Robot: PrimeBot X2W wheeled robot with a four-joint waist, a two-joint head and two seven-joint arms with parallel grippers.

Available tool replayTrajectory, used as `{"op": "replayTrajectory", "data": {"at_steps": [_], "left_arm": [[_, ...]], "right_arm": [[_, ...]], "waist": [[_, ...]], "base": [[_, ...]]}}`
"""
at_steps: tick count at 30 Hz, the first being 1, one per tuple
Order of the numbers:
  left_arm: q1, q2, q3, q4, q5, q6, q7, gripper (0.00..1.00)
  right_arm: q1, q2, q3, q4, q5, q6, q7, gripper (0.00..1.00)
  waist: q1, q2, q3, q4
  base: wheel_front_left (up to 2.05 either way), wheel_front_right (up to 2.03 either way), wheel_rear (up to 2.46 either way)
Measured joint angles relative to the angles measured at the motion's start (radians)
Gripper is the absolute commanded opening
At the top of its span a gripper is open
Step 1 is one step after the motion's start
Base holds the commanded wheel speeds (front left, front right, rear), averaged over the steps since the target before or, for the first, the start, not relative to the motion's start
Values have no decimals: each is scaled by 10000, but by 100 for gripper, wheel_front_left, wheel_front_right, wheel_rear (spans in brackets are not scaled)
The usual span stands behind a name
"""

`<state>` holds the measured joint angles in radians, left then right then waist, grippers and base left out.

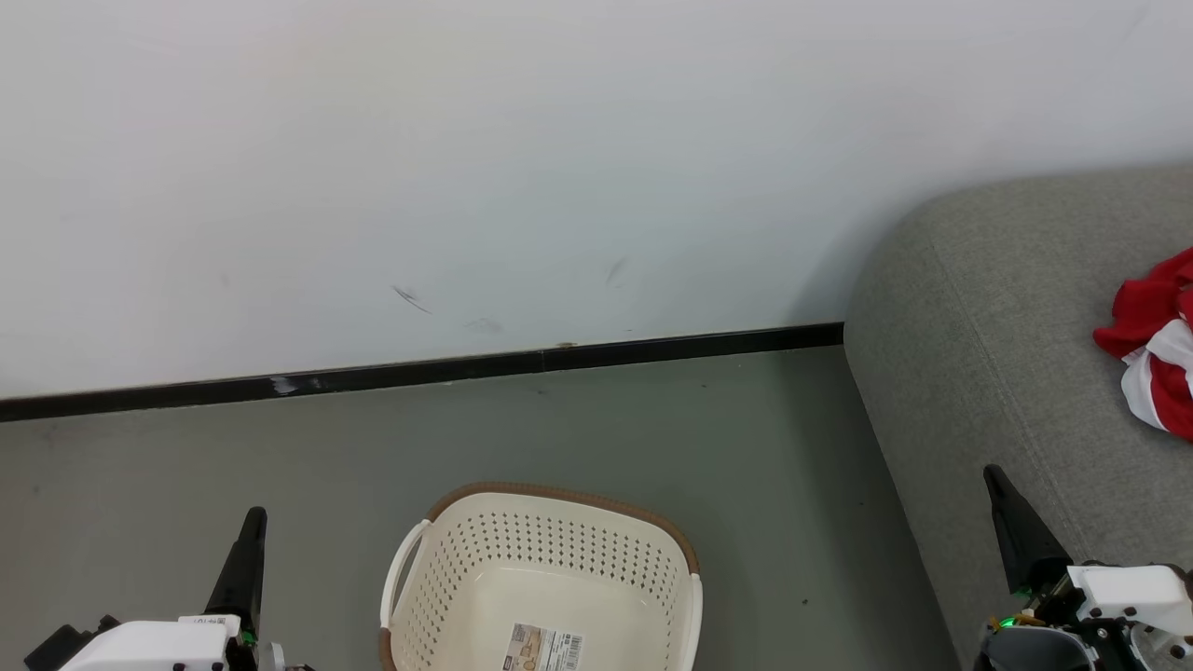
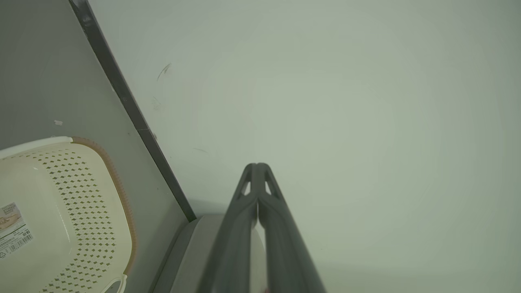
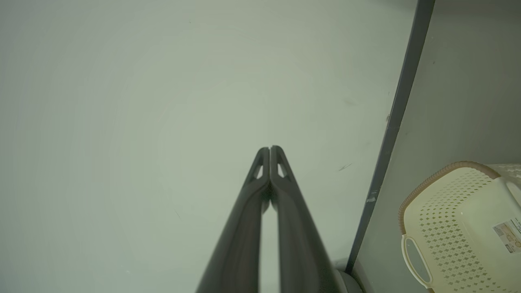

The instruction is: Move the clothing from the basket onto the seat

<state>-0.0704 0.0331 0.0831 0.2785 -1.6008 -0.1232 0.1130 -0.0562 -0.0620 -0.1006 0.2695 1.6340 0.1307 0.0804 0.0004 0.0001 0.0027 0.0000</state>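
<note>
Red-and-white clothing (image 1: 1158, 347) is pictured heaped on the grey sofa (image 1: 979, 308), well apart from the cream laundry basket (image 1: 550, 545) set on the floor. The left gripper (image 1: 255, 515) and right gripper (image 1: 994, 473) are seen pinched together, gripping nothing.

Basket (image 1: 559, 550) left of seat (image 1: 979, 354); clothing (image 1: 1151, 321) seemingly on it.

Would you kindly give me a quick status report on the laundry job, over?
Left tool and right tool shut, holding nothing. Red-and-white clothing lies on grey sofa. Laundry basket bottom bare where visible. No obstruction seen.
</note>
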Motion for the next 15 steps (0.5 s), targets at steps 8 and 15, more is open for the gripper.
{"op": "replayTrajectory", "data": {"at_steps": [8, 15], "left_arm": [[0, 0, 0, -4, 0, 0, 0, 0], [0, 0, 0, -8, 0, 0, 0, 0]], "right_arm": [[-1, 6, -10, 0, 0, 0, 0, 0], [-1, 10, -15, 0, 0, 0, 2, 0]], "waist": [[0, 0, 0, 0], [0, 0, 1, 0]], "base": [[0, 0, 0], [0, 0, 0]]}}
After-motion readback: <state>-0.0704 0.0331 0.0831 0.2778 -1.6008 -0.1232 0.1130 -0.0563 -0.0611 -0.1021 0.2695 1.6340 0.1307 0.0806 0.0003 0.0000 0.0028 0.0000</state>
